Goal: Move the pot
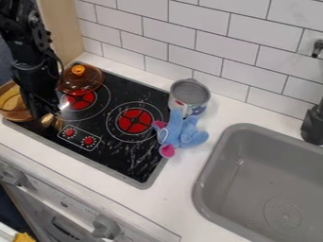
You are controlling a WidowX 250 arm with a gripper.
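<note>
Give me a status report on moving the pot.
Gripper low over stove. Amber pot beside it, at view's left edge. Orange-knobbed lid close by; blue plush well clear.

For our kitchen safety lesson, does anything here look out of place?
Yes: a blue plush toy lies partly over the right edge of the black stovetop, an odd spot for something soft.

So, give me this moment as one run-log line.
amber glass pot: black stovetop's left end | black pincer: beside pot, grip unconfirmed | orange-knobbed amber glass lid: on stovetop | blue plush toy: across stovetop's right edge
</note>
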